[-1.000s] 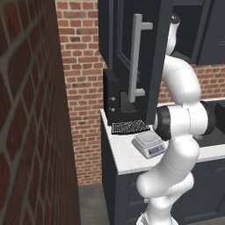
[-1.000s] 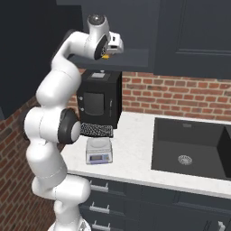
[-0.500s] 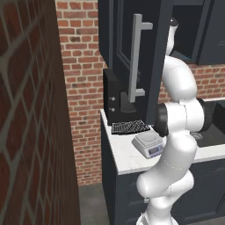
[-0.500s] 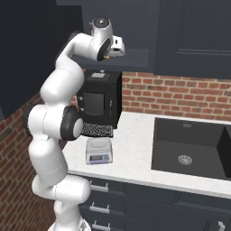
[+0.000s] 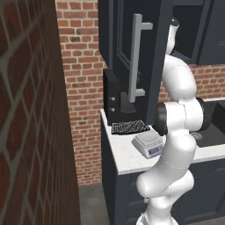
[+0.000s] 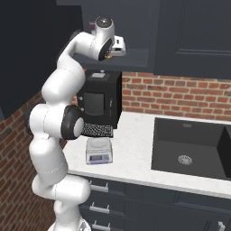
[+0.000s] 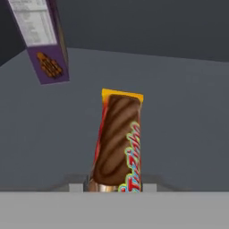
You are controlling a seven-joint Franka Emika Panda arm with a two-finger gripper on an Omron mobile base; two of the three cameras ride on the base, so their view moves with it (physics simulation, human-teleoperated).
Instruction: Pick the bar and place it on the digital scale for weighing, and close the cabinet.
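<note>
**A:** Up inside the cabinet [image 5: 132, 52], looking along the fingers, the bar [image 7: 117, 141] sits dead ahead. Its near end runs right down to the bottom of the hand view, where the fingers would be. Long axis points straight away from the hand, yellow end farthest off. Are they clamped on it? Honestly can't tell, the tips are hidden behind that grey strip. Might be gripped by the near end, might just be lined up.

**B:** What's the purple thing?

**A:** Purple box [image 7: 42, 40], off to the upper left of the bar in that view, well apart from it. Shouldn't get in the way, I think.

**B:** And from outside?

**A:** In the right base view the hand [image 6: 116, 46] is up at the cabinet's open shelf, above the black box appliance [image 6: 100, 101]. Door hangs wide open, with the long silver handle [image 5: 135, 57] facing the left base camera.

**B:** So where's it got to go?

**A:** Down. The scale [image 6: 99, 151] is on the bench [image 6: 131, 153], low and in front of the appliance, just in front of the black mesh mat [image 6: 97, 131]. Its top is bare, so nothing's been weighed yet. My guess: the bar has to come straight back out along its own length, then drop a long way to the scale. Door gets closed after that.
</note>
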